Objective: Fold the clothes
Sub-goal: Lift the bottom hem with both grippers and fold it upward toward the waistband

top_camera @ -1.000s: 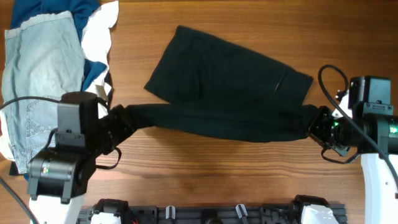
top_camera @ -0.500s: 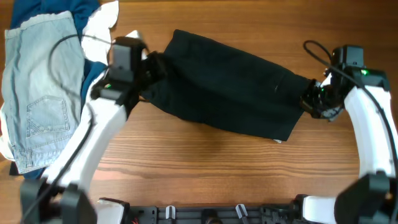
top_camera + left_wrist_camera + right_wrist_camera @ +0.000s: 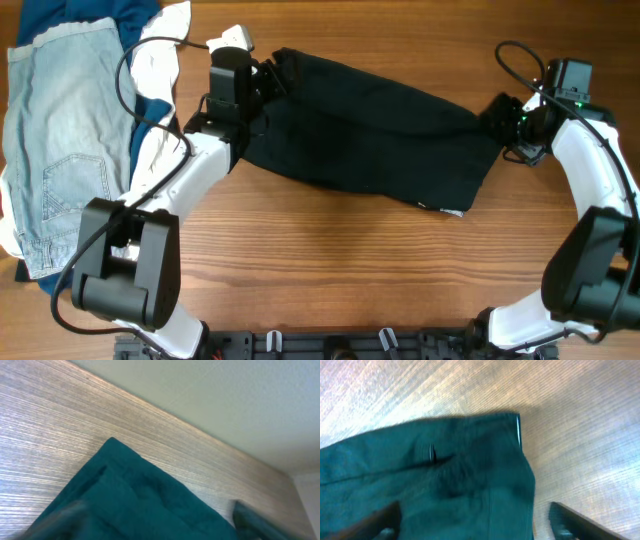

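The clothes (image 3: pixel 370 135), a plain black garment, lie folded over on the wooden table as a slanted band, with a small white tag (image 3: pixel 450 210) at the lower right corner. My left gripper (image 3: pixel 270 78) hovers at the upper left corner, jaws spread wide and nothing pinched. The left wrist view shows the cloth (image 3: pixel 140 505) lying flat below that gripper (image 3: pixel 160 530). My right gripper (image 3: pixel 497 112) is at the band's right end, open too. In the right wrist view the fabric (image 3: pixel 445 475) lies under the gripper (image 3: pixel 475 527), and one finger (image 3: pixel 575 521) is off the cloth over bare wood.
Light-blue denim shorts (image 3: pixel 65 150) lie at the far left on top of white and navy garments (image 3: pixel 150 60). The right arm's black cable (image 3: pixel 520 60) loops above its wrist. Bare wood (image 3: pixel 350 270) stretches from the garment to the front edge.
Both grippers carried the garment's near edge up and over to the far side, doubling it. They then opened and let the fabric go.
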You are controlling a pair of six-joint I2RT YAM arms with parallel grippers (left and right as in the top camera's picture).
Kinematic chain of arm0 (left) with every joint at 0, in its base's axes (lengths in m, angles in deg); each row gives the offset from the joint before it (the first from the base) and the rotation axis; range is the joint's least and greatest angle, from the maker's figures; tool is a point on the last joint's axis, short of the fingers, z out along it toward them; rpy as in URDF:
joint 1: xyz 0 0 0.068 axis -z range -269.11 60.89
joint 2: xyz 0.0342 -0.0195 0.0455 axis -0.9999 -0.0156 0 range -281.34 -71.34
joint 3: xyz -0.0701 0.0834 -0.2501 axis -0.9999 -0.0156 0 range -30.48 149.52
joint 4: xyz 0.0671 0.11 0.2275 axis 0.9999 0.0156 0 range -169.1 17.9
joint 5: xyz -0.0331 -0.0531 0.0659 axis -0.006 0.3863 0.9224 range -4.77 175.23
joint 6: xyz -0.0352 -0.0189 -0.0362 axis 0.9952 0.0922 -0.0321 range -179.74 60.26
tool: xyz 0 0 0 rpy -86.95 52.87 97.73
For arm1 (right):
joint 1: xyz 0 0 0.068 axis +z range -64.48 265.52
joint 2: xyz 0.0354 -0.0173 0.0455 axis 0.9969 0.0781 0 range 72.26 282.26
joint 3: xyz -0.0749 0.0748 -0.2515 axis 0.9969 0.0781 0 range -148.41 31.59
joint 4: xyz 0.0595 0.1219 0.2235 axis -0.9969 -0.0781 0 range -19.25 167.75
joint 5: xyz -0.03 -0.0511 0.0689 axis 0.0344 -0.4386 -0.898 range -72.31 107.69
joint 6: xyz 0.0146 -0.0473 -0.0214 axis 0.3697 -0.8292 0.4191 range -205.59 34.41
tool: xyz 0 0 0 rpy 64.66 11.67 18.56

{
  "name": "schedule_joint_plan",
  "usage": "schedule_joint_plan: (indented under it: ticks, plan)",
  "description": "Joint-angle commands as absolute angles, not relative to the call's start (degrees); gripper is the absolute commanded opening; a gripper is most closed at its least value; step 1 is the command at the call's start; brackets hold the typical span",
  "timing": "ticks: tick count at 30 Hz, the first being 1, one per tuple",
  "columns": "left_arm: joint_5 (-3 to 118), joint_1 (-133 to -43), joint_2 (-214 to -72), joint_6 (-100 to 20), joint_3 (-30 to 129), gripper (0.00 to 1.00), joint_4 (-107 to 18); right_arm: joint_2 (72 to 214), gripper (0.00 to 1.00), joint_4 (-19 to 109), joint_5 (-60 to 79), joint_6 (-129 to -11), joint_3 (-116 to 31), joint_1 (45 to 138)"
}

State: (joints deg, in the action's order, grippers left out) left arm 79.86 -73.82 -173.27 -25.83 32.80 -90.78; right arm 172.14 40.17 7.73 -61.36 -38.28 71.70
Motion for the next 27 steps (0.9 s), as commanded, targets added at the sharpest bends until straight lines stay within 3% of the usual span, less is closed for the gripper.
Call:
schedule_joint_plan:
  ticks: [1, 8, 13, 15, 16, 27]
  plan:
    - [81.3, -73.6, -174.0, -26.6, 33.5, 1.00, -91.4, 172.7, 1.00, 40.9, 9.0, -62.0, -39.3, 71.4]
    - [76.3, -77.9, -166.9, -31.4, 33.5, 1.00, -79.0, 168.5, 0.96, 20.8, 4.1, -71.6, -44.5, 73.6]
    - [76.5, -79.4, -166.3, -37.0, 33.5, 1.00, -67.8, 169.8, 0.82, 21.2, 5.9, -71.1, -35.7, 81.6]
    - [78.9, -79.4, -166.3, -37.3, 33.5, 1.00, -65.6, 170.3, 0.39, 31.7, 12.0, -62.7, -28.3, 84.4]
    - [79.1, -79.4, -166.3, -37.3, 33.5, 1.00, -65.5, 170.4, 0.04, 37.3, 12.2, -61.2, -25.1, 84.4]
    - [79.1, -79.2, -166.3, -37.2, 33.5, 1.00, -62.8, 182.7, 0.04, 57.5, 16.4, -65.9, -22.5, 78.8]
